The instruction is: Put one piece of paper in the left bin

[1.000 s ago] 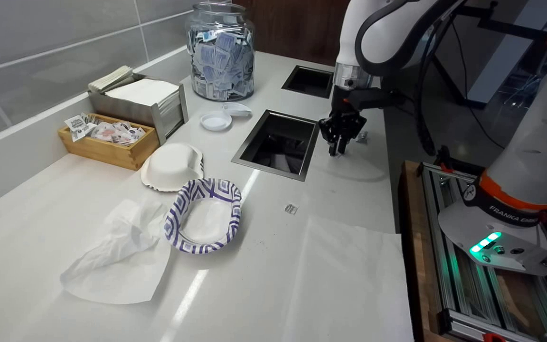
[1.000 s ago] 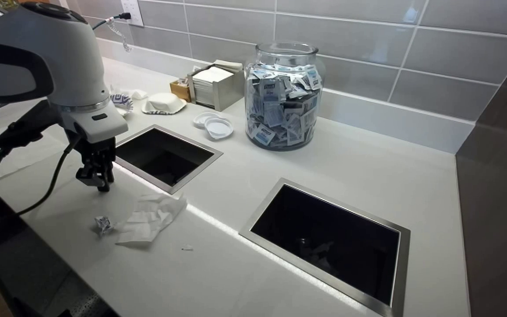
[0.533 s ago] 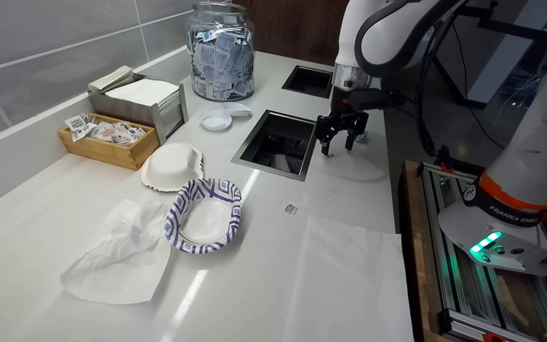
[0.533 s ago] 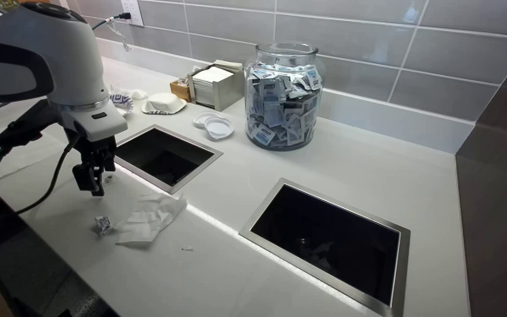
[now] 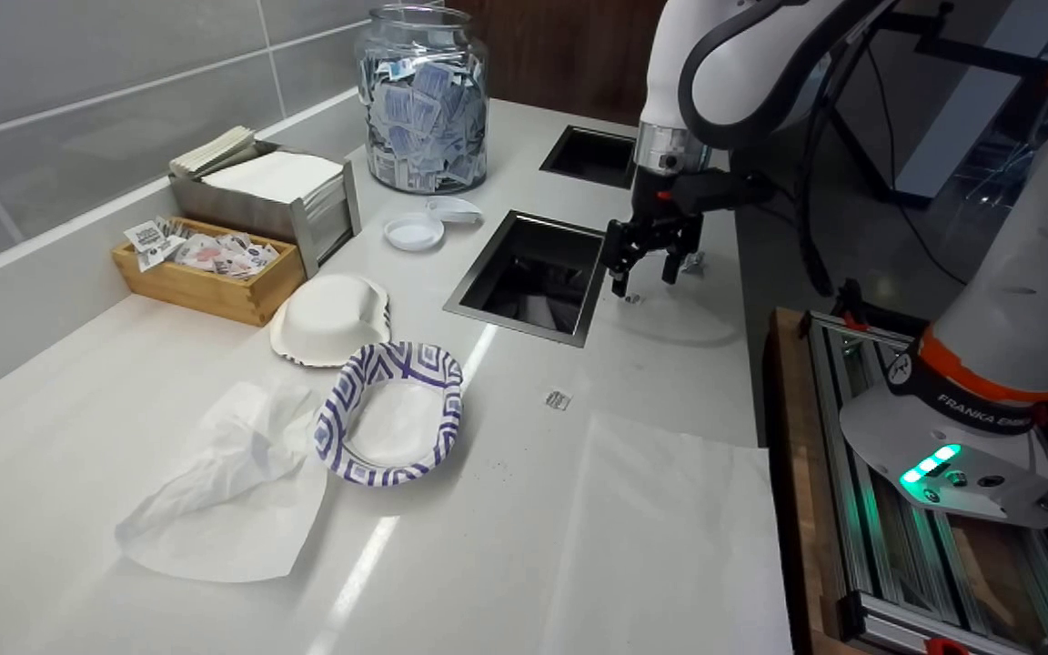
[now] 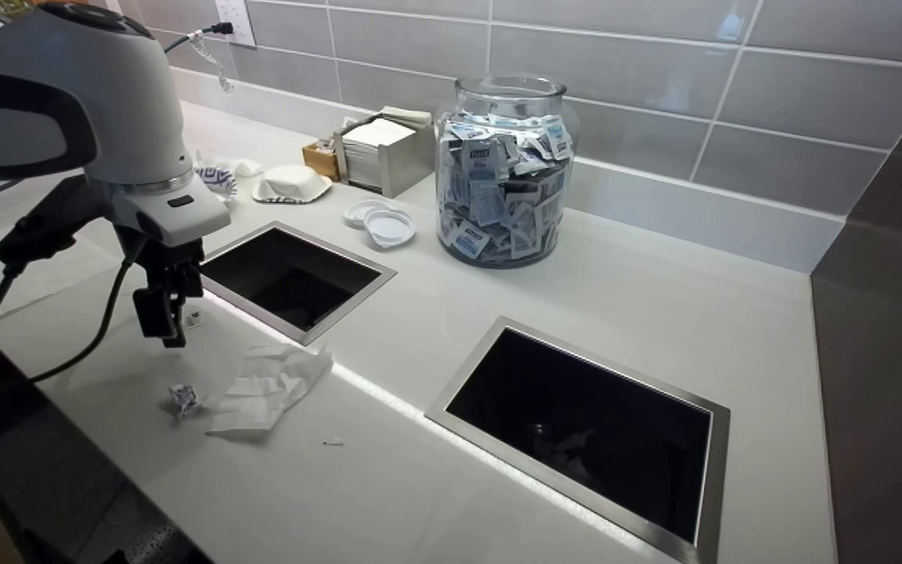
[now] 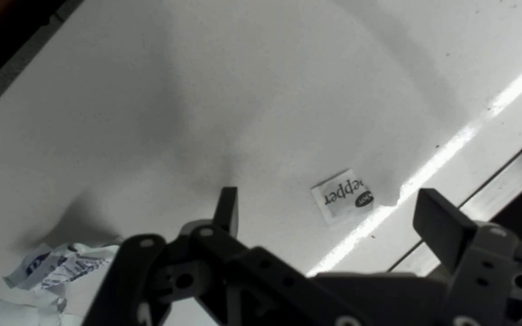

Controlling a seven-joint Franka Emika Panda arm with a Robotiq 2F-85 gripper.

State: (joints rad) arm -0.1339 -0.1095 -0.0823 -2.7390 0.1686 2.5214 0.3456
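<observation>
My gripper (image 7: 329, 199) stands open just above the counter, fingers wide apart and nothing gripped. Between its fingertips in the wrist view, a small paper packet marked "pepper" (image 7: 345, 197) lies flat on the counter; the same packet (image 5: 633, 298) shows below the fingers in an exterior view. Other paper lies close by: a crumpled printed wrapper (image 7: 61, 267) and a folded white napkin (image 6: 271, 392). Another small packet (image 5: 558, 400) is farther along the counter. The left bin (image 6: 349, 308) is a dark square opening with a metal rim, right beside the gripper in both exterior views.
A second bin (image 6: 470, 370) is set farther along the counter. Toward the wall stand a glass jar of sachets (image 5: 424, 118), a napkin holder (image 5: 251, 214) and a wooden box (image 5: 206, 293). Paper bowls (image 5: 328, 314) and a crumpled sheet (image 5: 233, 491) lie nearer the camera.
The fingers, close together a second ago with a bit of paper at their tips, have spread wide. The packet now shows on the counter beneath them. The arm has barely shifted.
</observation>
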